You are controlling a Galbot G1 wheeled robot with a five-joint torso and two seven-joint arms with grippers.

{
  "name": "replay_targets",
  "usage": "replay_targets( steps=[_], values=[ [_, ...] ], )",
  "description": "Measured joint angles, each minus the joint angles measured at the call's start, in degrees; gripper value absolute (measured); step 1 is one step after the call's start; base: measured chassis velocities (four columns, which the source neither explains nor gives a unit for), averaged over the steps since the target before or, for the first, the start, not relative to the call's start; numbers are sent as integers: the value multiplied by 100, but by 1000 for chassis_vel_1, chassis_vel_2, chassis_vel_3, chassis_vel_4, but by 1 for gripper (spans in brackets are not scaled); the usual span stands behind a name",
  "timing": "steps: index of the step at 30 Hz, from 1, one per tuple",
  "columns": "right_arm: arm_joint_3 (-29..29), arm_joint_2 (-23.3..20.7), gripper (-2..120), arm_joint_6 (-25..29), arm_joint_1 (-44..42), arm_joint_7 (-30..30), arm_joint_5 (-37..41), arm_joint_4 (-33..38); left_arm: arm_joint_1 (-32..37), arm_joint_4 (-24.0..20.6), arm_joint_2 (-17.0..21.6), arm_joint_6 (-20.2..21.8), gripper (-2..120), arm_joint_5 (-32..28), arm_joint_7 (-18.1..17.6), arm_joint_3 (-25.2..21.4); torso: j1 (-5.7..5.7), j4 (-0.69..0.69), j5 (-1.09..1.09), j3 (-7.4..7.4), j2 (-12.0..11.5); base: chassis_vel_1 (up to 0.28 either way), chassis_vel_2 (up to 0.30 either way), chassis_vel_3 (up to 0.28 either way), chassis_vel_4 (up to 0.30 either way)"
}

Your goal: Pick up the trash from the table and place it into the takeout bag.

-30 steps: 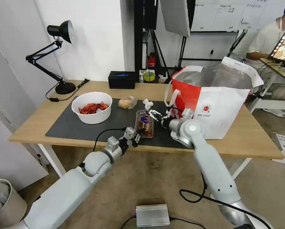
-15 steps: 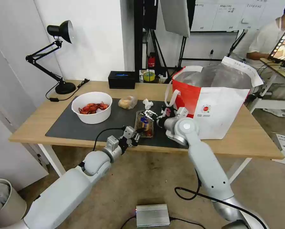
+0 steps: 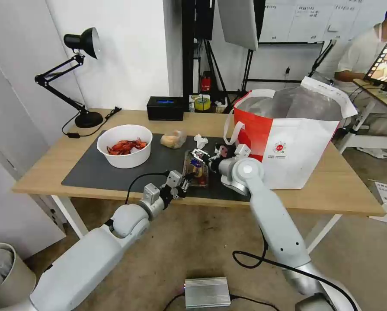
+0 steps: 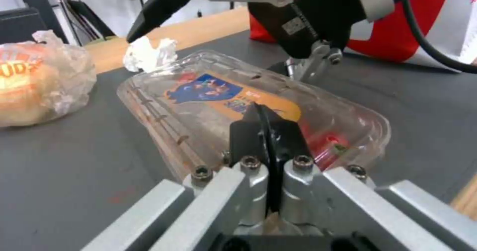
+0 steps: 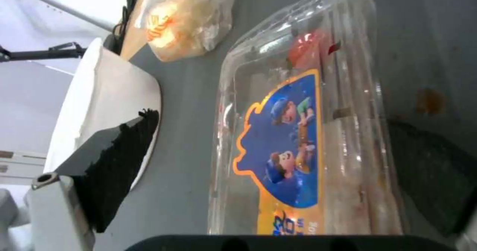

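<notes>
Two metal end effectors flank the ribbed clear plastic tray (image 3: 196, 169).

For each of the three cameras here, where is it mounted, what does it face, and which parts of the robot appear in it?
Head view: on the head, looking down at the table; both arms meet at the clear tray.
Left wrist view: low behind the shut left gripper, facing the clear tray; right gripper beyond.
Right wrist view: above the clear tray, one open finger showing.
Shared: all three show the tray.
</notes>
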Motion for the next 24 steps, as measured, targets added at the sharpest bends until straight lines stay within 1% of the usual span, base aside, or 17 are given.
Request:
replay_targets(
  steps=[21, 24],
  values=[
    [-42, 126, 100, -74, 95, -2, -108, -203, 51, -9, -27, -21, 0, -6, -1, -29, 0, -1, 0, 0, 0, 0, 0, 0, 0],
    [-46, 132, 96, -77, 96, -2, -115, -211, 61, -15, -30, -25, 0, -7, -3, -30, 0, -1, 0, 0, 0, 0, 0, 0, 0]
  ],
)
